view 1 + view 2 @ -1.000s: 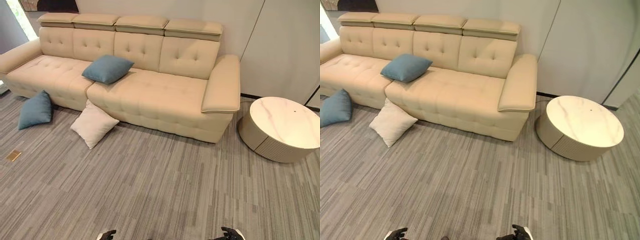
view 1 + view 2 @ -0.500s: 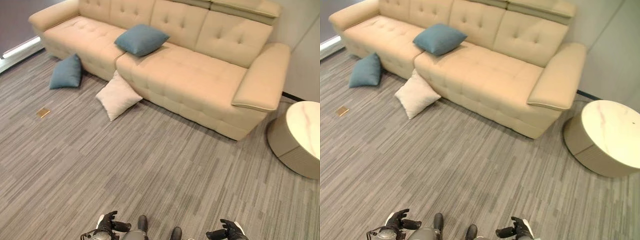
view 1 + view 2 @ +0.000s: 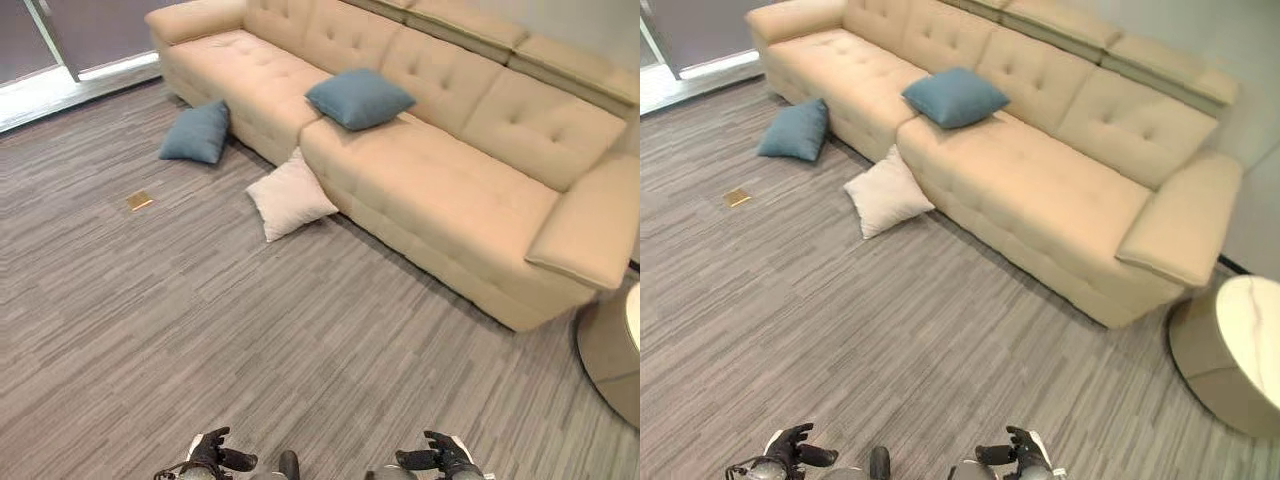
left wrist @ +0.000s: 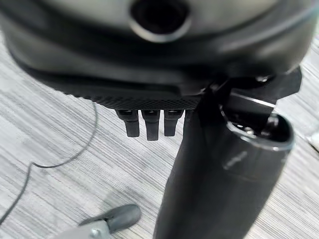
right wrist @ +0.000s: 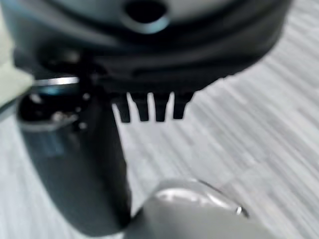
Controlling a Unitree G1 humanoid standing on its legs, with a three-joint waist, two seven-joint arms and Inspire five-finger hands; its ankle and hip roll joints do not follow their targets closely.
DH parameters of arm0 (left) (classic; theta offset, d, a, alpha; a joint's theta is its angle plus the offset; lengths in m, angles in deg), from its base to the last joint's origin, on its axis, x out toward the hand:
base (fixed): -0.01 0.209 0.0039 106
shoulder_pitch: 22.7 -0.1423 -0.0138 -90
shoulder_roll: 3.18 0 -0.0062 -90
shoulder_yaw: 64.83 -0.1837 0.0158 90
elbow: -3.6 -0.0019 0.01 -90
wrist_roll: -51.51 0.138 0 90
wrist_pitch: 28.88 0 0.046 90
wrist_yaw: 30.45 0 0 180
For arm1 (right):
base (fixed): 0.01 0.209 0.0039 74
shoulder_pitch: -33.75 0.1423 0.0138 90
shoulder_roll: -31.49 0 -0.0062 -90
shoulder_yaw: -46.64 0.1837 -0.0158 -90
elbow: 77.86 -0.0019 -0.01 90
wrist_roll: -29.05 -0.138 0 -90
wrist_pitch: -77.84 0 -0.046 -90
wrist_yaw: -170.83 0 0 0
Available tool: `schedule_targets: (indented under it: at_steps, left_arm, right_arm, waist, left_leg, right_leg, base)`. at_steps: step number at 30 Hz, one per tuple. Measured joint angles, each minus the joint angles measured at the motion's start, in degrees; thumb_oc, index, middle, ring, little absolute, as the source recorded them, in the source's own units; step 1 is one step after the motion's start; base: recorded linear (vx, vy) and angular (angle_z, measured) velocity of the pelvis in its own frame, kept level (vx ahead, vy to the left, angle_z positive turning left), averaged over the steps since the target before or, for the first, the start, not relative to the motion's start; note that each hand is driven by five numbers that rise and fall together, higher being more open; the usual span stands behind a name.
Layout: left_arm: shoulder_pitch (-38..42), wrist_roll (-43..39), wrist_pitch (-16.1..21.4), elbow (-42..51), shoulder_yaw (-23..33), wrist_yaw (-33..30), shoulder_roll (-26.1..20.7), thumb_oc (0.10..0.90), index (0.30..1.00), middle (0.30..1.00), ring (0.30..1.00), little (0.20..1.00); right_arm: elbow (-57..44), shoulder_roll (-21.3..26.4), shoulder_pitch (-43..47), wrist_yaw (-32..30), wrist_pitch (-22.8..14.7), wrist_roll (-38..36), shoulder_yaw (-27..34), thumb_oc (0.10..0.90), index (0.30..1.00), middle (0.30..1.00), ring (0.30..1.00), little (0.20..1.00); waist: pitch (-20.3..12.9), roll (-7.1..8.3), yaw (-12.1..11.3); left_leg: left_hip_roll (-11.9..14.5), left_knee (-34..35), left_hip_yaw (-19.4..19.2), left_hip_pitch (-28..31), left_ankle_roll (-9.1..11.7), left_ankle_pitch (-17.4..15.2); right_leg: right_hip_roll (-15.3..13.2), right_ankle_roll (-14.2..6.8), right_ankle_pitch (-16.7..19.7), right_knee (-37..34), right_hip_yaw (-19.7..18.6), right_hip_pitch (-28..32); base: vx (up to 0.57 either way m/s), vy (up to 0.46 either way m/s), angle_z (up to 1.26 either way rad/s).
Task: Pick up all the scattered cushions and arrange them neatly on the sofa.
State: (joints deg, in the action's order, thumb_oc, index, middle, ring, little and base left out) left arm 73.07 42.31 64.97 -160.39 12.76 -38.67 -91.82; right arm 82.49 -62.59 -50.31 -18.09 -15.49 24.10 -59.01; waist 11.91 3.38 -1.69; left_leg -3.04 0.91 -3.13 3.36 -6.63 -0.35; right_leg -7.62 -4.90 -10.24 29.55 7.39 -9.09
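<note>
Left robot hand point(image 3: 212, 455) sat low at the near edge of the head views, fingers relaxed and spread, thumb out to the side, holding nothing. In its wrist view the fingers point(image 4: 148, 123) hung straight over carpet. Right robot hand point(image 3: 442, 459) mirrored it at the near right, likewise unclenched and empty; its wrist view showed straight fingers point(image 5: 149, 107) above the floor point(image 3: 200, 330). Both robot hands were well apart from every cushion, w/ a wide stretch of grey striped carpet between.

Cushion positions, near to far:
- White cushion point(image 3: 290, 195): on the floor, tilted, leaning against the sofa front, approx. below the seam between two seat sections.
- Blue cushion on floor point(image 3: 197, 132): further left, propped against the sofa base.
- Blue cushion on seat point(image 3: 359, 97): lying on the sofa point(image 3: 470, 190), near the backrest.

Sofa was beige, tufted, running diagonally from far left to near right. A small brass floor plate point(image 3: 139, 200) lay in the carpet left of the white cushion. Round side table point(image 3: 1230, 350) stood just beside the sofa's right armrest.
</note>
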Motion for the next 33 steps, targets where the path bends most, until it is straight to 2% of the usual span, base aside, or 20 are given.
schedule_targets:
  at_steps: [1,2,4,6,9,10,11,12,14,16,17,18,19,22,23,25,26,30,31,33]
  left_arm:
    - [-0.11,0.09,-0.03,-0.03,-0.15,0.01,0.04,0.8,0.9,0.9,0.9,0.9]
    - [-0.62,0.24,-0.26,-0.27,-0.14,0.02,0.36,0.8,0.9,0.9,0.9,0.9]
    - [-0.74,0.41,-0.47,-1.82,-0.08,0.13,0.31,0.8,0.9,0.9,0.9,0.9]
    - [-1.55,0.43,-0.5,-2.48,-0.01,0.19,0.38,0.8,0.9,0.9,0.9,0.9]
    - [-2.96,0.43,-0.49,-2.37,-0.08,0.18,0.36,0.8,0.9,0.9,0.9,0.9]
    - [-3.32,0.46,-0.48,-2.3,-0.3,0.17,0.54,0.8,0.9,0.9,0.9,0.9]
    - [-3.81,0.5,-0.47,-2.27,-0.37,0.27,0.86,0.8,0.9,0.9,0.9,0.9]
    - [-4.01,0.52,-0.47,-2.34,-0.31,0.32,0.91,0.8,0.9,0.9,0.9,0.9]
    - [-3.76,0.96,-0.46,-2.36,-0.06,0.64,0.82,0.8,0.9,0.9,0.9,0.9]
    - [-3.11,0.94,-0.39,-2.34,0.08,0.86,0.83,0.8,0.9,0.9,0.9,0.9]
    - [-2.93,0.93,-0.35,-2.22,0.14,0.92,0.78,0.8,0.9,0.9,0.9,0.9]
    - [-1.26,0.92,-0.42,-1.9,0.17,0.91,0.59,0.8,0.9,0.9,0.9,0.9]
    - [-1.08,0.92,-0.41,-1.85,0.21,0.86,0.29,0.8,0.9,0.9,0.9,0.9]
    - [0.17,0.93,-0.31,-1.18,0.17,0.78,-0.62,0.8,0.9,0.9,0.9,0.9]
    - [1.41,0.94,-0.36,-1.15,-0.12,0.81,-0.81,0.8,0.9,0.9,0.9,0.9]
    - [1.58,0.99,-0.31,-0.63,-0.44,0.84,-0.89,0.8,0.9,0.9,0.9,0.9]
    - [1.39,1.22,-0.39,0.19,-0.45,0.94,-0.78,0.8,0.9,0.9,0.9,0.9]
    - [0.88,2.3,-0.48,-0.05,-0.6,1.27,-0.31,0.8,0.9,0.9,0.9,0.9]
    - [-0.53,2.57,-0.52,-0.05,-0.62,1.34,-0.06,0.8,0.9,0.9,0.9,0.9]
    - [-2.57,2.55,-0.75,-0.61,-0.07,1.44,0.65,0.8,0.9,0.9,0.9,0.9]
  right_arm:
    - [0.0,0.0,0.25,0.0,0.04,-0.01,0.04,0.8,0.9,0.9,0.9,0.9]
    - [0.03,-0.01,0.71,0.02,0.0,0.0,-0.07,0.8,0.9,0.9,0.9,0.9]
    - [-0.82,-0.37,0.69,0.15,-0.14,-0.43,0.62,0.8,0.9,0.9,0.9,0.9]
    - [-1.07,-0.65,1.25,0.12,-0.4,-0.43,0.62,0.8,0.9,0.9,0.9,0.9]
    - [-0.88,-0.69,1.06,0.09,-0.26,-0.41,1.38,0.8,0.9,0.9,0.9,0.9]
    - [-0.77,-0.54,0.44,0.09,-0.19,-0.43,1.61,0.8,0.9,0.9,0.9,0.9]
    - [-0.69,-0.3,0.11,0.15,0.15,-0.4,1.68,0.8,0.9,0.9,0.9,0.9]
    - [-0.61,-0.28,0.07,0.14,0.29,-0.39,1.76,0.8,0.9,0.9,0.9,0.9]
    - [0.94,-0.05,-0.72,0.15,0.72,-0.41,2.16,0.8,0.9,0.9,0.9,0.9]
    - [1.43,0.47,-1.17,0.1,0.99,-0.64,2.11,0.8,0.9,0.9,0.9,0.9]
    - [0.99,0.94,-0.84,0.07,0.97,-0.78,1.86,0.8,0.9,0.9,0.9,0.9]
    - [1.18,1.17,-1.06,0.03,0.95,-0.97,1.82,0.8,0.9,0.9,0.9,0.9]
    - [1.36,1.07,-0.92,0.03,1.26,-1.06,1.43,0.8,0.9,0.9,0.9,0.9]
    - [1.26,0.87,-0.87,0.04,1.25,-1.7,1.04,0.8,0.9,0.9,0.9,0.9]
    - [1.31,0.93,-1.2,0.02,1.3,-2.08,1.07,0.8,0.9,0.9,0.9,0.9]
    - [1.41,1.16,-1.43,0.02,1.46,-2.09,1.08,0.8,0.9,0.9,0.9,0.9]
    - [1.41,1.26,-1.11,0.02,1.43,-2.08,1.09,0.8,0.9,0.9,0.9,0.9]
    - [1.49,1.27,-1.7,0.06,1.58,-1.99,0.95,0.8,0.9,0.9,0.9,0.9]
    - [1.36,1.28,-1.62,0.07,1.53,-1.91,0.96,0.8,0.9,0.9,0.9,0.9]
    - [1.81,1.4,-2.07,0.11,1.51,-1.17,1.36,0.8,0.9,0.9,0.9,0.9]
  waist:
    - [0.16,0.03,-0.09]
    - [0.38,-0.31,0.0]
    - [0.69,-0.4,1.73]
    - [0.72,0.39,2.43]
    - [0.64,1.2,2.57]
    - [0.47,0.71,2.56]
    - [-0.14,-0.51,2.51]
    - [-0.28,-0.76,2.49]
    - [-1.04,0.06,2.42]
    - [-1.61,0.82,2.49]
    - [-1.7,1.04,2.38]
    - [-1.44,1.44,2.68]
    - [-1.31,1.91,2.34]
    - [-0.28,2.97,2.63]
    - [0.43,3.42,2.56]
    - [0.87,3.13,2.43]
    - [1.7,2.06,2.38]
    - [2.52,-0.39,2.34]
    - [2.16,-1.08,2.32]
    - [1.69,-1.95,2.35]
  left_leg:
    - [-0.11,0.35,0.74,0.41,-0.17,-0.13]
    - [-0.02,1.11,2.5,1.05,-0.37,-0.27]
    - [0.05,2.0,5.45,1.83,-0.24,0.01]
    - [-0.43,2.54,6.94,3.19,0.06,-0.32]
    - [-1.12,3.17,9.75,5.81,1.52,-2.53]
    - [-0.48,3.1,11.0,6.86,2.13,-3.49]
    - [1.16,1.4,11.63,7.4,3.82,-4.48]
    - [1.78,0.49,11.62,7.5,4.57,-4.92]
    - [1.6,-8.64,10.71,4.95,7.27,-6.09]
    - [0.94,-18.86,9.0,0.3,9.61,-7.93]
    - [1.0,-25.16,8.12,-3.35,10.14,-7.89]
    - [1.7,-32.12,5.08,-7.52,10.56,-7.79]
    - [2.27,-32.76,3.38,-8.46,10.6,-8.02]
    - [4.19,-30.13,0.73,-11.19,10.15,-8.31]
    - [4.07,-23.62,-0.08,-12.04,9.67,-8.18]
    - [3.89,-14.62,-1.23,-12.83,9.79,-6.26]
    - [4.16,-8.44,-1.17,-13.62,9.75,-2.38]
    - [4.41,-4.19,-1.85,-15.59,11.5,4.0]
    - [4.69,-4.94,-2.8,-15.62,10.53,5.81]
    - [4.75,-3.56,-2.07,-12.2,8.18,5.7]
  right_leg:
    - [0.64,0.11,0.06,-1.95,0.07,-0.75]
    - [2.99,0.78,0.53,-6.4,-0.76,-1.68]
    - [6.4,1.46,2.72,-12.03,-3.17,-3.88]
    - [7.57,1.85,5.91,-15.02,-4.52,-5.42]
    - [6.97,2.32,12.11,-17.62,-4.0,-5.29]
    - [7.36,5.07,13.4,-18.08,-2.78,-3.81]
    - [8.64,6.46,12.26,-19.64,-1.48,-1.77]
    - [9.12,7.02,12.06,-20.27,-1.0,-0.72]
    - [9.4,8.85,13.24,-25.87,0.72,4.91]
    - [8.91,9.97,13.91,-28.84,1.69,7.2]
    - [8.99,11.59,12.76,-29.42,1.62,7.76]
    - [8.95,11.98,13.19,-30.35,2.25,8.23]
    - [8.92,12.3,13.12,-30.73,2.24,8.58]
    - [8.82,13.56,11.89,-32.0,3.11,10.62]
    - [8.42,13.26,11.27,-32.93,3.2,11.79]
    - [8.34,12.45,11.03,-34.37,3.24,12.99]
    - [8.73,11.85,11.02,-34.84,3.36,14.27]
    - [9.49,9.95,9.29,-34.52,3.05,17.03]
    - [9.49,8.74,8.11,-34.51,2.19,18.38]
    - [9.41,7.32,5.67,-32.99,0.24,20.03]
  base:
    - [0.29,-0.037,0.64]
    - [0.24,-0.038,0.53]
    - [0.23,-0.045,0.74]
    - [0.24,-0.082,0.57]
    - [0.22,-0.104,0.52]
    - [0.27,-0.12,0.56]
    - [0.34,-0.172,0.48]
    - [0.28,-0.161,0.51]
    - [0.13,-0.115,0.45]
    - [0.07,-0.106,0.18]
    - [0.15,-0.119,0.2]
    - [0.13,-0.078,0.09]
    - [0.15,-0.047,0.22]
    - [0.15,0.015,0.17]
    - [0.24,0.07,0.19]
    - [0.26,0.087,0.08]
    - [0.28,0.108,-0.11]
    - [0.25,0.127,-0.13]
    - [0.41,0.261,-0.35]
    - [0.28,0.189,-0.43]
